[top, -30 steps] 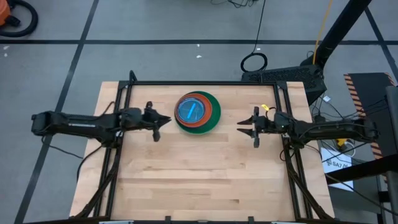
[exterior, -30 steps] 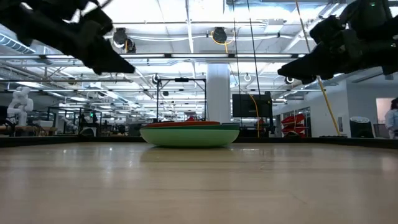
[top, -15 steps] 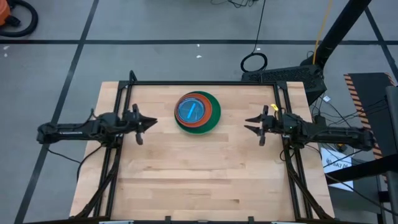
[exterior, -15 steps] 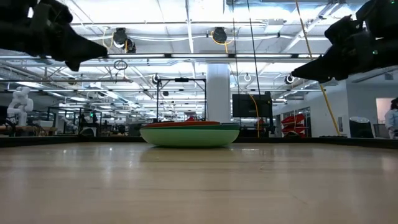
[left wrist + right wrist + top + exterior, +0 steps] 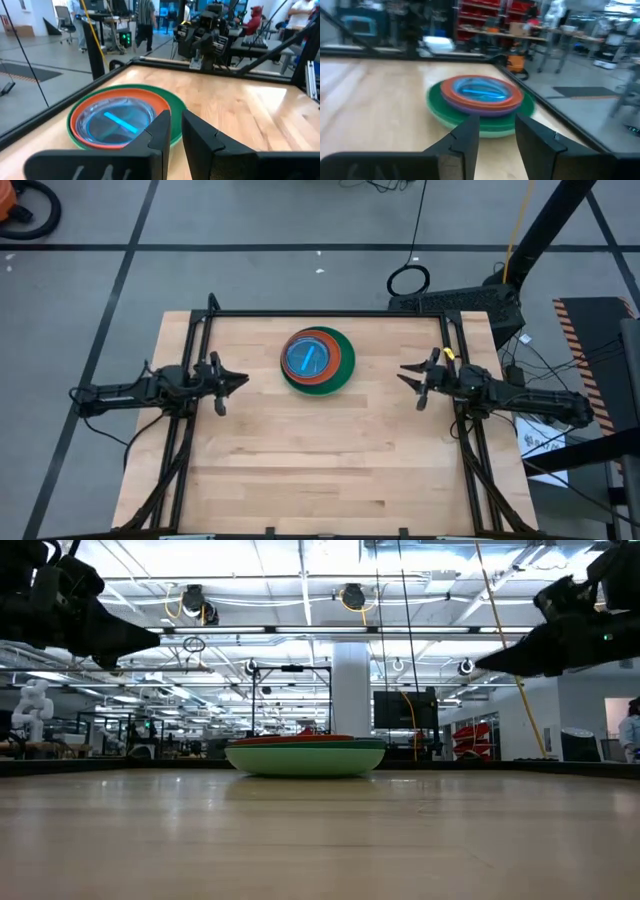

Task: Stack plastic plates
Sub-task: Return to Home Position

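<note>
A wooden worktop (image 5: 320,470) seen from above. The stack of plastic plates (image 5: 318,360) sits near the far edge, about midway between the left and right edges. A wide green plate (image 5: 337,384) is at the bottom, orange and purple rims show above it, and a translucent blue plate (image 5: 306,357) lies on top.

My left end effector (image 5: 235,380) hovers near the left edge with its fingers only slightly parted and holding nothing. My right end effector (image 5: 408,374) hovers near the right edge with its fingers spread a little wider, also empty. Both point inward at the stack and are well apart from it.

I judge the plates to be light, stiff and thin. Their glossy surfaces look slippery, so nested plates could slide on each other if nudged from one side. They seem unlikely to break, but a hard pinch might flex a rim.

If I had to take hold, I would pinch a raised outer rim where it overhangs. To straighten the stack, I would press gently from both sides at once.

I can read no brand or writing on the plates. A white tag (image 5: 541,444) off the worktop beside the right arm carries print too small to read.
</note>
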`<action>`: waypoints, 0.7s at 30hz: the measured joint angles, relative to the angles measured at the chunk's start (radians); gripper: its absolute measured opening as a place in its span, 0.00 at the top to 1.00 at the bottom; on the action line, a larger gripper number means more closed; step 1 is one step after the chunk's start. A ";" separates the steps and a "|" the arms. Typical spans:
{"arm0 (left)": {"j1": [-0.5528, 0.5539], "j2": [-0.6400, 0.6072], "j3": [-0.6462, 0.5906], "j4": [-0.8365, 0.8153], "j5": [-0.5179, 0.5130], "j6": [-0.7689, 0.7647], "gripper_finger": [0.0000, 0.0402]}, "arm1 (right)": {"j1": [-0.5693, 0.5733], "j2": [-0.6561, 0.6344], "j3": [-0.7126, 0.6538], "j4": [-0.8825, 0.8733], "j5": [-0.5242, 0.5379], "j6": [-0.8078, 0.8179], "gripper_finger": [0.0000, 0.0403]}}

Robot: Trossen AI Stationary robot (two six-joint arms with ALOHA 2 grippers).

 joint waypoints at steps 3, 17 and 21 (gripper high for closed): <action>0.000 0.005 0.001 0.001 -0.001 -0.002 0.87 | 0.000 0.000 -0.001 -0.004 0.028 -0.005 0.71; 0.000 0.016 0.002 -0.044 -0.035 -0.056 0.87 | 0.000 0.012 -0.004 -0.003 0.043 0.138 0.71; 0.000 0.016 0.002 -0.044 -0.036 -0.056 0.87 | 0.000 0.012 -0.005 -0.003 0.043 0.138 0.71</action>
